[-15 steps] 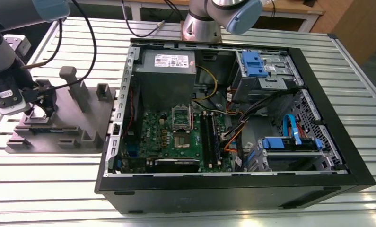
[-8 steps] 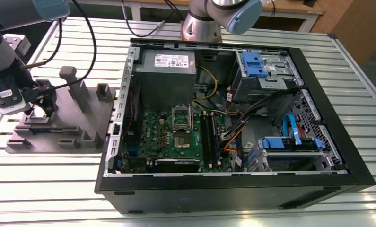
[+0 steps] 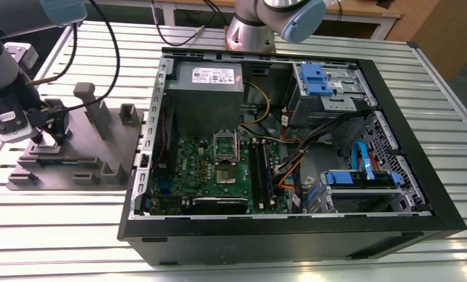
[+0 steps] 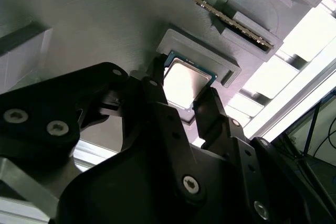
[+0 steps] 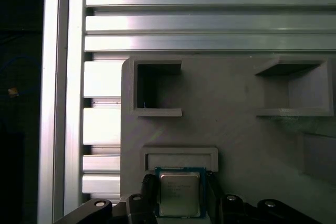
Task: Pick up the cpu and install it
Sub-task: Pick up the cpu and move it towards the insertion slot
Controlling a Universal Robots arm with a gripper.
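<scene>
The cpu (image 5: 179, 193), a small square chip with a shiny silver top, lies in its shallow nest on the grey fixture plate (image 5: 236, 129). In both wrist views my gripper (image 5: 180, 182) has one black finger against each side of the chip. The second wrist view shows the cpu (image 4: 186, 81) gleaming between the two fingertips (image 4: 157, 74) of the gripper (image 4: 182, 83). In the exterior view the gripper (image 3: 51, 141) is down at the fixture plate (image 3: 100, 144), at the exterior view's left, and the chip's bright top shows between its fingers.
An open computer case (image 3: 296, 235) lies to the exterior view's right of the fixture, with the green motherboard and its bare socket (image 3: 224, 174) inside. Grey posts (image 3: 88, 103) rise from the fixture. A memory stick (image 4: 220, 14) stands in a fixture slot. The slatted aluminium table (image 3: 217, 264) is underneath.
</scene>
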